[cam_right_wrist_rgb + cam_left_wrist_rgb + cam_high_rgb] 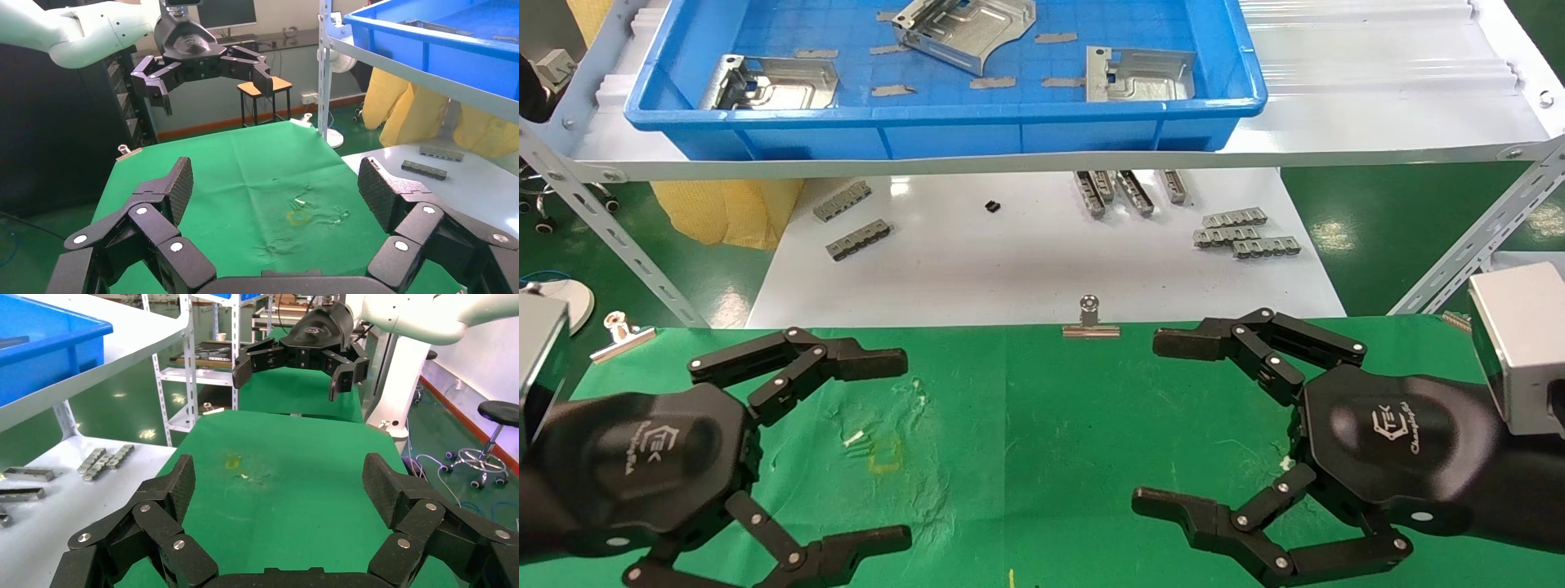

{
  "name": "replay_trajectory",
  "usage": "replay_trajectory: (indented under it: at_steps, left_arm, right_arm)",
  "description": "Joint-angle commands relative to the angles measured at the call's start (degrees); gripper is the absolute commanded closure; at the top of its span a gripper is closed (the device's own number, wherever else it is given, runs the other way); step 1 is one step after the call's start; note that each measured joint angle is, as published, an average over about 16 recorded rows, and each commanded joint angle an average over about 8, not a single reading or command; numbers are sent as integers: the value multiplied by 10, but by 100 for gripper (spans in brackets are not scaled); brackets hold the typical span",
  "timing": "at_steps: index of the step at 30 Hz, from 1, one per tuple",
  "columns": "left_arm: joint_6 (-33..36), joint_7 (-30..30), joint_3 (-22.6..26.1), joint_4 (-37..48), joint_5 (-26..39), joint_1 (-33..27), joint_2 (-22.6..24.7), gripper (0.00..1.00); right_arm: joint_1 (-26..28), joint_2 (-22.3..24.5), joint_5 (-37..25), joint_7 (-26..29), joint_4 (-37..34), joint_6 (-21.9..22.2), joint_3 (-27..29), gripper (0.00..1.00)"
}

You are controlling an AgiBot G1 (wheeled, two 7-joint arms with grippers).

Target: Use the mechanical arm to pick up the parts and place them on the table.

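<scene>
Three shiny silver parts lie in the blue tray (pixel 944 114) on the upper shelf: one at the left (pixel 772 82), one tilted in the middle (pixel 964 28), one at the right (pixel 1140 75). The green table (pixel 1042 408) bears no part. My left gripper (pixel 903 449) hovers open and empty over the table's left side, and its wrist view (pixel 278 484) shows only green cloth between the fingers. My right gripper (pixel 1147 420) hovers open and empty over the right side, and its wrist view (pixel 275 184) also shows only cloth. The two grippers face each other.
Small grey toothed strips lie on the white tabletop (pixel 1009 261) at the left (pixel 858 241), the middle (pixel 1128 192) and the right (pixel 1246 237). Binder clips (pixel 1091 318) (pixel 621 335) sit on the cloth's far edge. Slanted shelf struts (pixel 609 237) (pixel 1475 245) stand at both sides.
</scene>
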Motion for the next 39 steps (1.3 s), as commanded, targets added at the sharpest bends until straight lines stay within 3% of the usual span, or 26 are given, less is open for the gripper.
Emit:
replay_trajectory:
  at_steps: [1, 9, 17, 39]
  left_arm:
    - [0, 0, 0, 0, 0, 0, 0, 0]
    - [0, 0, 0, 0, 0, 0, 0, 0]
    - [0, 0, 0, 0, 0, 0, 0, 0]
    - [0, 0, 0, 0, 0, 0, 0, 0]
  right_arm:
    - [0, 0, 0, 0, 0, 0, 0, 0]
    - [0, 0, 0, 0, 0, 0, 0, 0]
    - [0, 0, 0, 0, 0, 0, 0, 100]
    - [0, 0, 0, 0, 0, 0, 0, 100]
